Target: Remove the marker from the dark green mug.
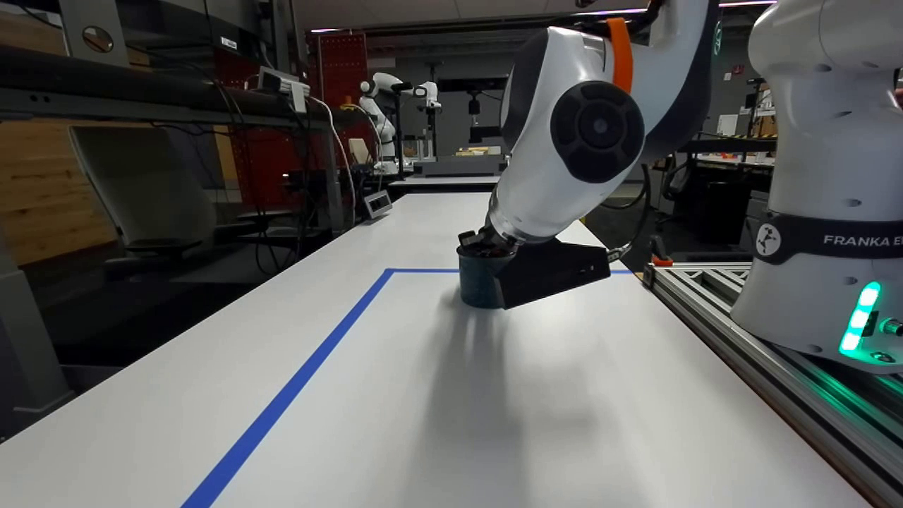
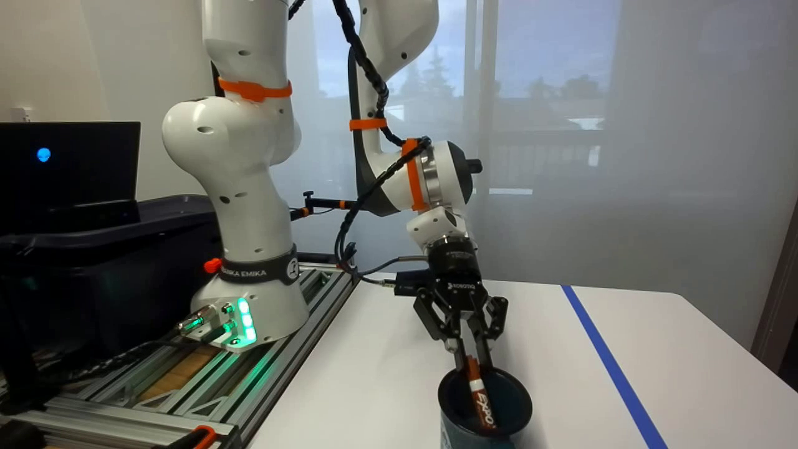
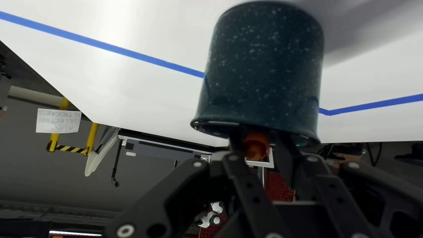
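Observation:
The dark green mug (image 1: 480, 282) stands upright on the white table; it also shows in an exterior view (image 2: 514, 399) and the wrist view (image 3: 264, 66), where it appears upside down. The reddish-brown marker (image 2: 483, 402) leans inside the mug, its top end at the rim. In the wrist view its round orange end (image 3: 256, 148) sits between the fingers. My gripper (image 2: 475, 365) is tilted far over from straight down, with its fingertips at the mug's mouth, one on each side of the marker. A small gap shows between the marker and one finger. The fingertips are partly hidden by the mug.
Blue tape (image 1: 303, 374) marks lines on the white table (image 1: 353, 423). The robot base (image 2: 249, 312) stands on a metal rail frame beside the table. A black bin (image 2: 124, 280) with a laptop (image 2: 68, 168) on top is behind it.

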